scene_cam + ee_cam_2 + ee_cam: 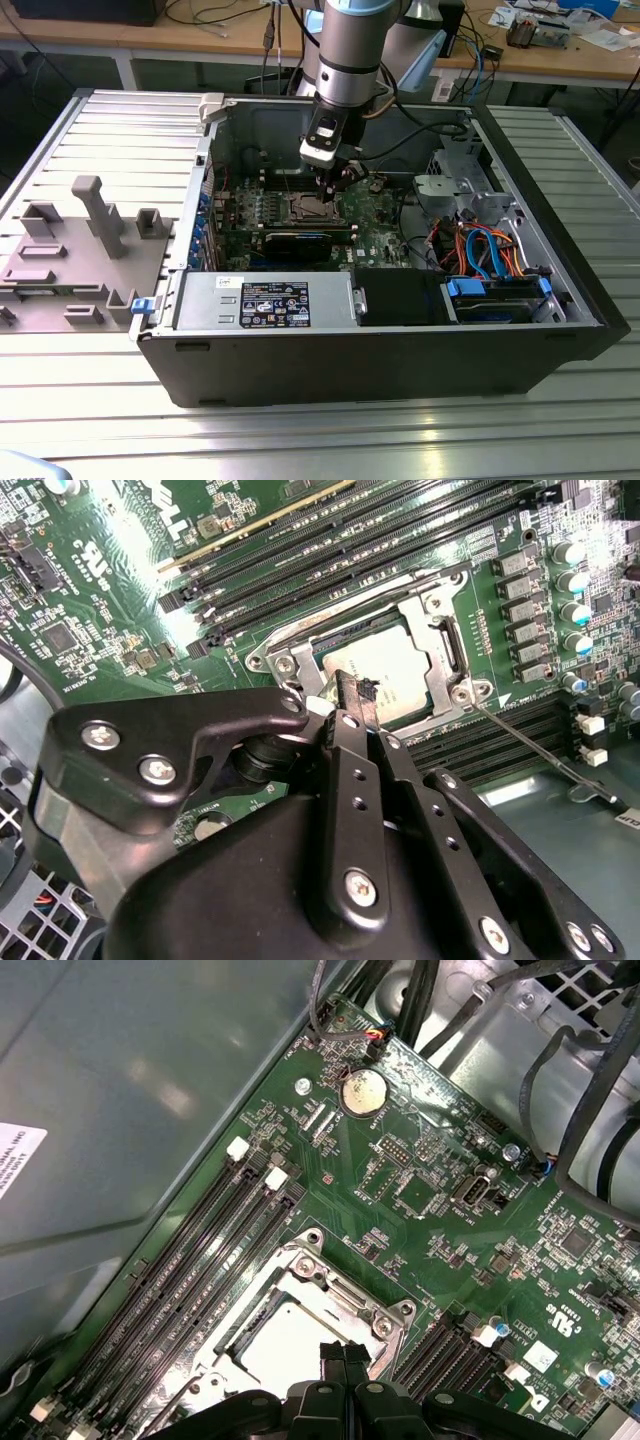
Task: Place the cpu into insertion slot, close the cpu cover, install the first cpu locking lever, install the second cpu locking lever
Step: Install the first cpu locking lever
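Second wrist view, gripper (353, 691) clenched, tips at cpu (392, 668) edge, cpu cover (446, 645) down

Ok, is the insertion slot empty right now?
No, the cpu lies in the insertion slot, its pale top framed by the cpu cover in the second wrist view.

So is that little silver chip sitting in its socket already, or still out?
In. The cpu lies flat inside the insertion slot, its pale top showing through the cpu cover, which is folded down around it.
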